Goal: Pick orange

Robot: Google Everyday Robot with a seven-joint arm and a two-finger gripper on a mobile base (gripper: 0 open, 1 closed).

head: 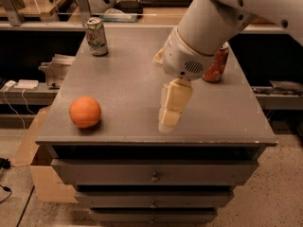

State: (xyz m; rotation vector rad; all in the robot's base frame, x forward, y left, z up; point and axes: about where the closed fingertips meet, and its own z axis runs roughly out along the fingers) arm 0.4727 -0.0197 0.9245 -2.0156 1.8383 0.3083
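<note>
Gripper (166, 124): cream, matt plastic, poised just above the front middle of the cabinet top (128, 79), which is smooth grey with a dull sheen. Orange (85, 111), left of the gripper: matt skin. 2 cans behind the gripper: pale can (97, 37), far left, printed metal; red can (215, 63), right, glossy metal. Arm housing (203, 32), above: smooth white plastic. Cardboard box (38, 174), below left: plain, matt brown.

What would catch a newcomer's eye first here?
The white arm fills the upper right, its gripper hanging over the front middle of the cabinet top. The orange sits alone near the front left edge, apart from the gripper. A silver can stands back left, a red can back right.
</note>
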